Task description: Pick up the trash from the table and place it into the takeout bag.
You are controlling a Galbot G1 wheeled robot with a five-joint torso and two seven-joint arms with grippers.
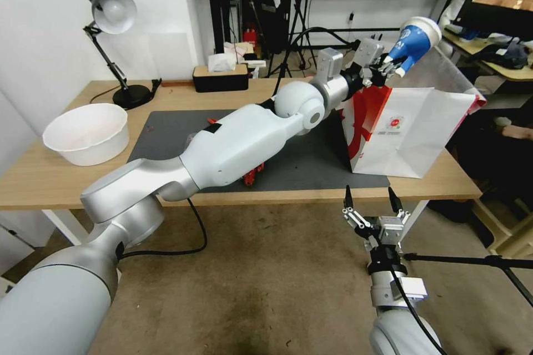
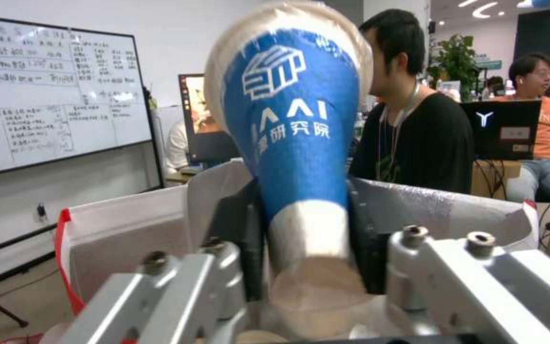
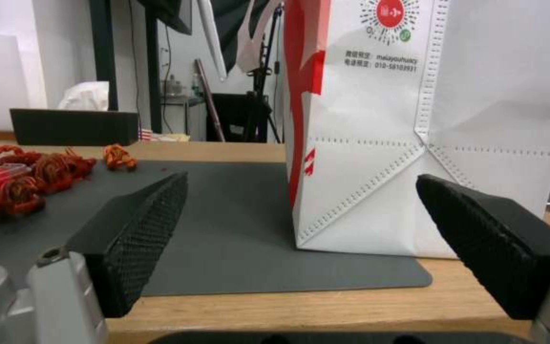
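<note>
Left gripper [image 1: 388, 66] opening around cup's narrow base, letting it go tilted above bag [image 1: 411, 127] mouth. Right gripper [image 1: 372, 199] waiting in front of table [image 1: 55, 172] edge, fingers apart, empty. Red leftovers [image 3: 20, 177] lying on mat [image 3: 237, 229].

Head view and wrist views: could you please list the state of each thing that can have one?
Blue-white paper cup: being let go, tilted, over the bag's mouth.
Takeout bag: upright, open at the top, on the mat's edge.
Left claw: opening around the cup.
Right claw: open, in front of the table edge.
Red leftovers: loose on the grey mat.
White basin: upright.
</note>
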